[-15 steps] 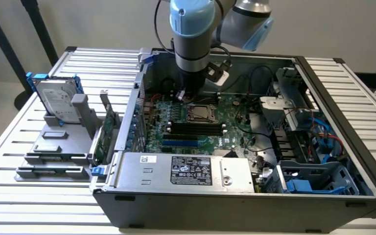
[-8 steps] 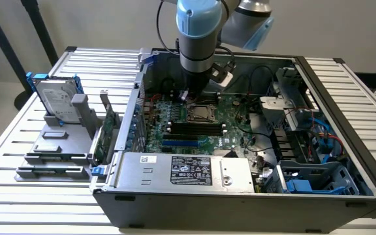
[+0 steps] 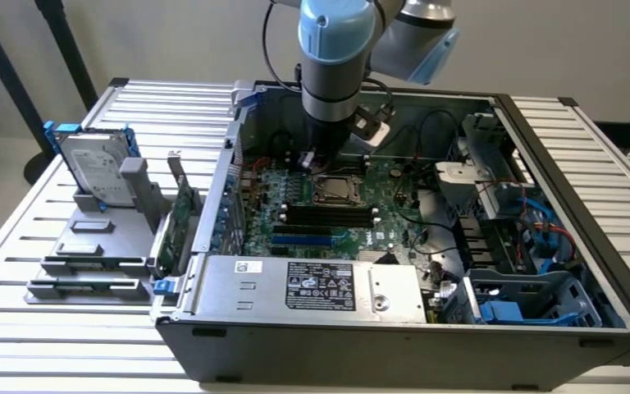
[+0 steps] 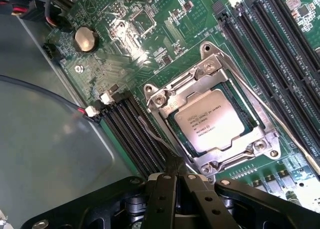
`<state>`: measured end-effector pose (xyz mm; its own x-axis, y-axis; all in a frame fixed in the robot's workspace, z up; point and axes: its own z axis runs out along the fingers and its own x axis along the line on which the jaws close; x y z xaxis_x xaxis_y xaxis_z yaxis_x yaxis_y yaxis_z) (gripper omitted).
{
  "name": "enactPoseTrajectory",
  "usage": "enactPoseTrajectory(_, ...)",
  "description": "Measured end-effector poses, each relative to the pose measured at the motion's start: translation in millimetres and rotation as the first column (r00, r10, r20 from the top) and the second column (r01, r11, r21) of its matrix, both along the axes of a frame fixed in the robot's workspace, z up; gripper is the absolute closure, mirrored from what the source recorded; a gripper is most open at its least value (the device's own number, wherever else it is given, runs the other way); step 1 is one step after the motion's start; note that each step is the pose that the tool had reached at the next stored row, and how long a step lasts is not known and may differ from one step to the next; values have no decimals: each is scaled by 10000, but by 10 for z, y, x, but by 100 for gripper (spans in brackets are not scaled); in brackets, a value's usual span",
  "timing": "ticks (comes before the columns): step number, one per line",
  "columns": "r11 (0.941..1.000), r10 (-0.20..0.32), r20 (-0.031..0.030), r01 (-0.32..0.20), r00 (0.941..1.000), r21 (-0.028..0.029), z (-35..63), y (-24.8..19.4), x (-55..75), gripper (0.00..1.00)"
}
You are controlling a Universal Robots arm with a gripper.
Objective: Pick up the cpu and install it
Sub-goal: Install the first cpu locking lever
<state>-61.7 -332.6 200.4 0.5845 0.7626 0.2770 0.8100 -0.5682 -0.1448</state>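
We see the small square silver-topped cpu point(image 4: 215, 121) already seated in its metal socket frame point(image 4: 165, 96) on the green motherboard point(image 4: 125, 49). Our black gripper point(image 4: 176, 175) is closed, empty, hovering at the frame's edge. We judge pressure should stay gentle; black memory slots point(image 4: 137, 134) and 2 thin latch levers point(image 4: 157, 136) crowd close.

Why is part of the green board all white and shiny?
In the wrist view, light bounces off the green board as a bright glare patch, and the cpu top shines pale too; in the exterior view, the board sits darker, shaded inside the case.
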Motion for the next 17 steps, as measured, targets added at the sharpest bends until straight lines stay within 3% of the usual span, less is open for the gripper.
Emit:
enactPoseTrajectory(5, 10000, -14, -70, 14, 10000, -14, 0, 12, 0, 89)
enactPoseTrajectory(17, 10000, -20, -73, 20, 10000, -14, 0, 28, 51, 89)
